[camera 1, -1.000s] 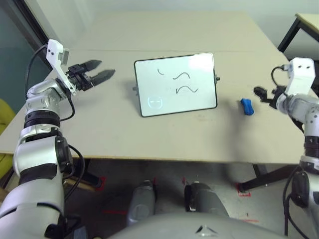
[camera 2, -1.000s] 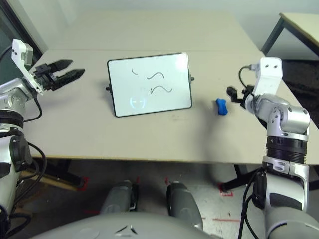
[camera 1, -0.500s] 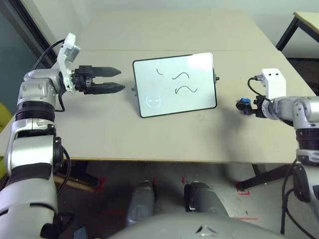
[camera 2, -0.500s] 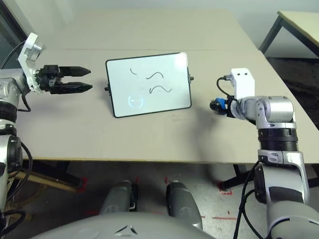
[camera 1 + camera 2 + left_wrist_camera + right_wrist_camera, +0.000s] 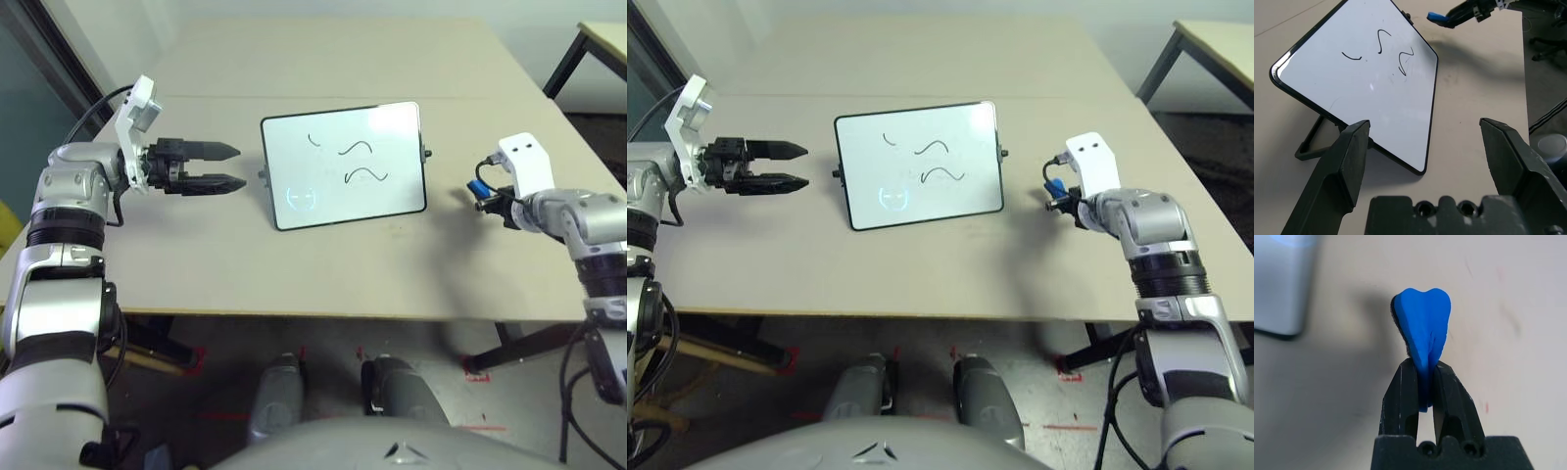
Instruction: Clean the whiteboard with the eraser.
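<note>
**Blue eraser pinched in the right claw, whiteboard propped at mid-counter**

Head views: the small white rectangular whiteboard with a thin black frame and rounded corners [image 5: 345, 164] stands tilted back on a stand in the middle of the beige counter [image 5: 323, 264]. Its face bears a few black squiggles and a faint round mark near one lower corner. The left claw [image 5: 231, 166] hangs beside the board's left edge, well short of touching it, fingers apart and pointing at it. The right claw [image 5: 483, 192] sits off the board's right edge, clamped on the small bright blue oblong eraser [image 5: 479, 188], part of which is hidden by the fingers here.

Left wrist view: the board appears between the two spread black fingers [image 5: 1342, 166], its black rear stand partly showing beneath. Beyond its far corner the eraser tip pokes out of the other claw, clear of the counter.

Right wrist view: the eraser is squeezed between the closed fingers, its free end bulging into two lobes. A blurred corner of the board lies off to one side
</note>
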